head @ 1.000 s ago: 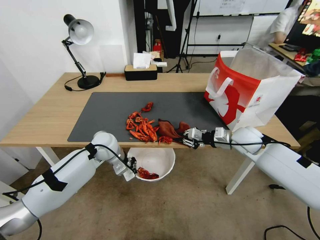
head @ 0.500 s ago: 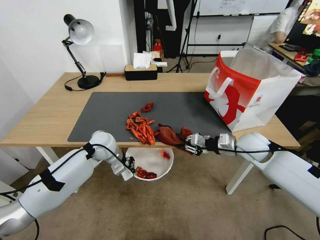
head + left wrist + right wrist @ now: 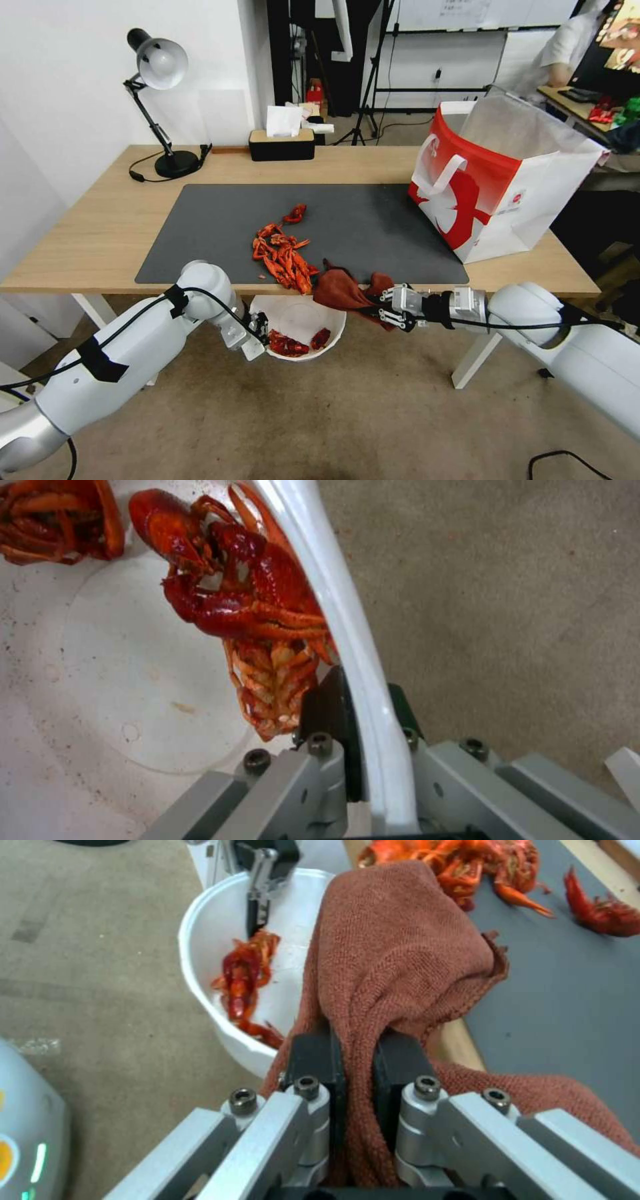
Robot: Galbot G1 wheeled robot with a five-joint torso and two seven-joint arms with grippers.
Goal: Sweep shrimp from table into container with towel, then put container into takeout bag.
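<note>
Gripped in a bunch between the right gripper's (image 3: 357, 1060) two dark pads, the towel (image 3: 343, 292) drapes over the near edge of the table (image 3: 93, 230), half on the grey mat (image 3: 220, 220) and half hanging off. Held like that it works as a soft pusher, so whatever it drags tips straight over the lip. Just below that edge the left gripper (image 3: 363, 720) holds the container (image 3: 333, 320), its pads pressed on the white rim, one inside and one outside, which I'd say is why the bowl hangs level where falling pieces land. A few shrimp (image 3: 285, 257) lie in the bowl; most are in a heap on the mat beside the cloth, with one stray farther back. The takeout bag (image 3: 497, 180) stands open at the table's right end, untouched, so sweeping looks well short of finished.
</note>
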